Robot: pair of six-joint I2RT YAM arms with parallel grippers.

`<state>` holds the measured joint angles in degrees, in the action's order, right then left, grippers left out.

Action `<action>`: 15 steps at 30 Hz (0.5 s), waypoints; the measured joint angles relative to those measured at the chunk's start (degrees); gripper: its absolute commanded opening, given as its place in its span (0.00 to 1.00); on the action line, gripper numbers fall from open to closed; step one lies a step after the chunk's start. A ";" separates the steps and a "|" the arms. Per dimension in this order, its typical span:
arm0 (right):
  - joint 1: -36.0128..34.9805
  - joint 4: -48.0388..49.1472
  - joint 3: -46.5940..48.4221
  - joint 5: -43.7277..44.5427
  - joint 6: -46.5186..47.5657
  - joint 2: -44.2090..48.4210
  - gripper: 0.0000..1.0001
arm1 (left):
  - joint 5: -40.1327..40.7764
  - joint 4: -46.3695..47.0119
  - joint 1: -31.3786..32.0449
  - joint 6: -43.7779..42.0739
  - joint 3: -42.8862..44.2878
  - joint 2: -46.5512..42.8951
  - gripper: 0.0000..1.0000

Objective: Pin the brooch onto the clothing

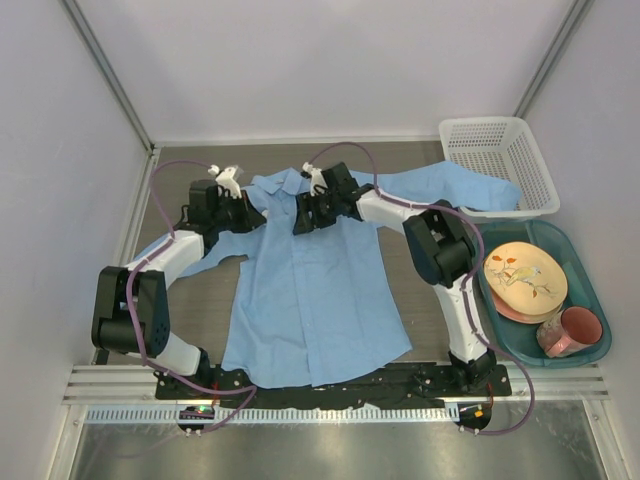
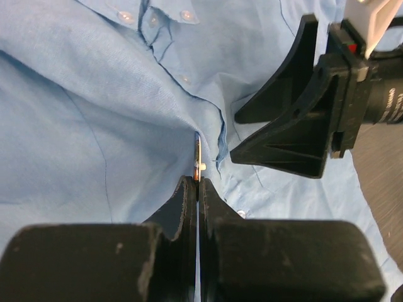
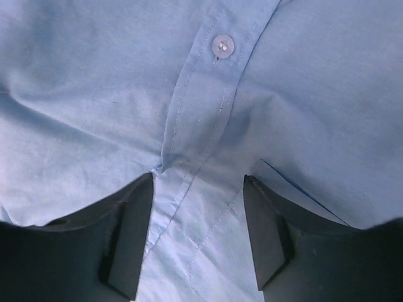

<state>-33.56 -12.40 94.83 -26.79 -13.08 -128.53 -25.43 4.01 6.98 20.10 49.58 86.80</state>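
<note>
Clothing: light blue long-sleeved button-up shirt (image 1: pixel 315 300) of thin plain fabric. It lies spread front-up on the dark grey table (image 1: pixel 425 310), with the pointed collar at the far end and the hem toward the arm bases. One sleeve runs out to the basket on the right. Pale round buttons (image 3: pixel 222 44) run down the front placket.

Container, larger: teal oval plastic tray (image 1: pixel 515 340) at the table's right edge. It holds a cream round plate (image 1: pixel 525 275) with an orange-and-brown painted motif, stacked on a pink plate (image 1: pixel 512 310). A pink ceramic mug (image 1: pixel 572 330) sits beside them.

Container, smaller: white plastic mesh basket (image 1: pixel 495 150) in the far right corner, just beyond the tray, with the shirt sleeve against its near side.

Writing: white lettering (image 2: pixel 390 104) on a black housing at the right edge of the left wrist view, too small to read.

Tool, right gripper (image 3: pixel 198 182): black fingers spread apart and resting on the shirt either side of the placket, with the fabric creased between them.

Tool, left gripper (image 2: pixel 197 189): jaws closed tight on the brooch.

Brooch (image 2: pixel 197 154): small and flat, seen only edge-on as a thin dark-gold sliver with a tiny pale nub. It stands upright at the left fingertips, its far end at a crease beside the placket below the collar, near the right gripper. Its face cannot be seen.
</note>
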 measured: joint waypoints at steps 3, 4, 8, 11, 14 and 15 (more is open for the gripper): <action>0.70 -0.04 -1.03 -0.59 4.66 1.99 0.75 | -2.19 -0.46 -0.15 -4.17 0.09 0.09 0.00; 0.92 -0.07 -1.42 -0.61 6.08 2.80 0.79 | -3.04 -0.92 -0.26 -5.79 0.24 0.24 0.00; 1.95 0.20 -4.26 0.02 13.66 8.76 0.89 | -6.45 -2.62 -0.90 -11.21 1.49 1.57 0.00; 2.78 2.75 -7.93 0.96 17.86 14.43 1.00 | -8.76 -4.37 -1.29 -16.20 2.71 2.43 0.00; 3.87 5.57 -11.61 -0.02 23.19 19.89 0.95 | -11.37 -5.20 -1.49 -21.09 2.93 2.49 0.00; 4.09 5.92 -11.89 -0.79 24.33 20.52 0.91 | -11.91 -5.40 -1.49 -22.36 3.04 2.56 0.00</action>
<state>-29.47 -6.48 82.94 -27.57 11.25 -108.01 -37.34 -1.39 5.50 -2.26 52.62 89.36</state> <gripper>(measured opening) 0.992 0.020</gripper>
